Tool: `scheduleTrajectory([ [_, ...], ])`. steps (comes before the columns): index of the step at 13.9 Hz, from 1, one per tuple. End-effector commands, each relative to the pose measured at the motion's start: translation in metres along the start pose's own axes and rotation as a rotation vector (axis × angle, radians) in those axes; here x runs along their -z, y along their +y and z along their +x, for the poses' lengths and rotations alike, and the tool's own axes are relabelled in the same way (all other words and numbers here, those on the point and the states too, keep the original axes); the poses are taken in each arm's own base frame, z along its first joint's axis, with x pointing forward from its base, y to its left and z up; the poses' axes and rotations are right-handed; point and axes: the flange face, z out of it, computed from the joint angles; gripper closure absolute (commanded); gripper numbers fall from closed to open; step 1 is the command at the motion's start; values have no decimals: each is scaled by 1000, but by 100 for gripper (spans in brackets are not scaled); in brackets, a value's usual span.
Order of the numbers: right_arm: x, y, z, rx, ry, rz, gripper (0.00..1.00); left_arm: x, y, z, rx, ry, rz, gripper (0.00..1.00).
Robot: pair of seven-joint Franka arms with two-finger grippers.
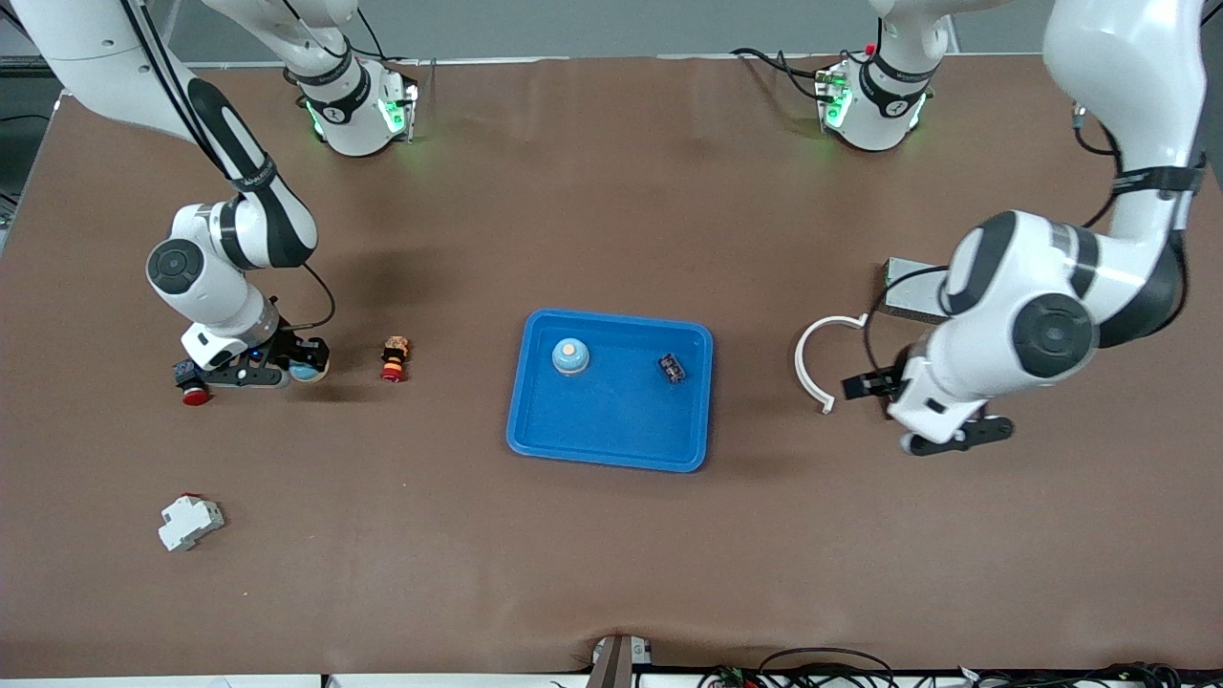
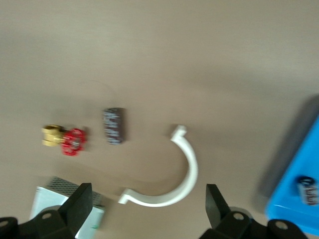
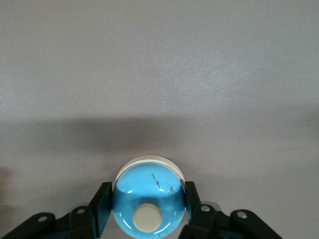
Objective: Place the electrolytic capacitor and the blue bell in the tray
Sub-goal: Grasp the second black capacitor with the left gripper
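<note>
From the front camera I see the tray point(image 1: 535, 435) mid-tabletop with a blue bell point(image 1: 570, 356) and the small dark electrolytic capacitor point(image 1: 672, 367) both lying in it, well apart. That view barely shows what the right pincer point(image 3: 148, 201) has at the right arm's end of the tabletop, only a blue-and-cream sliver. The right wrist view settles it: the pincer is clamped on a second bell point(image 3: 145, 183), one finger on each side. I cannot tell whether that bell rests on the tabletop or is lifted. The left pincer point(image 2: 148, 188) hangs wide open and holding nothing over the tabletop by the white curved clip point(image 2: 185, 175). Its wrist view shows a brass valve with a red handwheel point(image 2: 64, 140) and a dark cylinder point(image 2: 114, 125) beside the clip; the left arm hides both from the front camera. The grey box point(image 1: 908, 287) is half covered by that arm too. Near the right pincer sit a red-capped button point(image 1: 196, 395) and an orange-and-red part point(image 1: 394, 358); a white breaker point(image 1: 189, 523) lies nearer the front camera.
</note>
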Motion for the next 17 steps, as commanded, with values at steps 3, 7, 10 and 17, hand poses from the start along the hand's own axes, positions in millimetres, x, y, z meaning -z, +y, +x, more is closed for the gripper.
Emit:
scheduleTrajectory([
  [3,10,0,-6,-15,11,6,100,-24,-51,-2,-38,41,1,0],
  [7,10,1,-5,-16,14,6,100,-65,-45,-11,-46,116,-26,0],
  [10,11,0,-4,-13,15,6,100,-88,-50,-16,-50,146,-37,0],
  [17,11,1,-4,-16,15,5,100,-133,-76,-11,-52,127,-4,0],
])
